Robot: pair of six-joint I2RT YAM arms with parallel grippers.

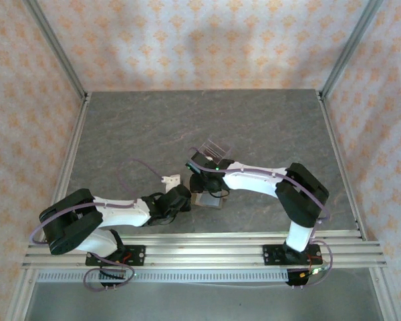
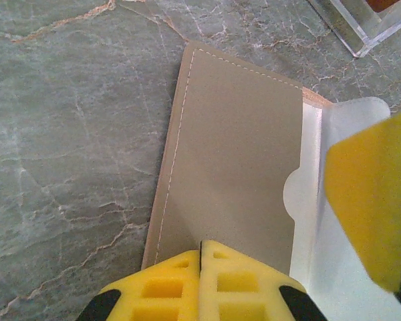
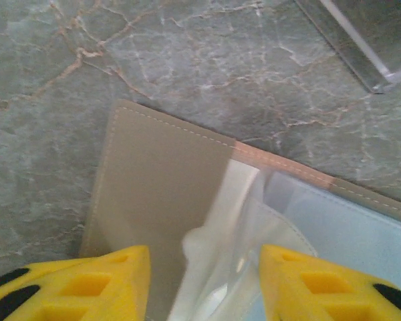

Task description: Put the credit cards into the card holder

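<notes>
The card holder (image 1: pixel 208 200) (image 2: pixel 234 154) (image 3: pixel 154 180) lies opened flat on the table, a tan stitched panel with a thumb notch. Beside the panel are pale white and clear plastic sleeves (image 3: pixel 254 221). My left gripper (image 1: pixel 188 198) (image 2: pixel 200 245) is shut, its tips resting on the panel's near edge. My right gripper (image 1: pixel 202 182) (image 3: pixel 205 257) is open just above the holder, fingers either side of the sleeves. One of its fingers (image 2: pixel 371 200) shows in the left wrist view. A reddish-brown sliver (image 2: pixel 385 4) sits in the clear stand; I cannot tell whether it is one of the credit cards.
The clear slotted plastic stand (image 1: pixel 212 150) (image 2: pixel 361 27) (image 3: pixel 367 40) stands just beyond the holder. A small white camera mount sits on my left gripper. The grey marbled table (image 1: pixel 134 127) stretches back to the patterned walls, framed by metal rails (image 1: pixel 70 160).
</notes>
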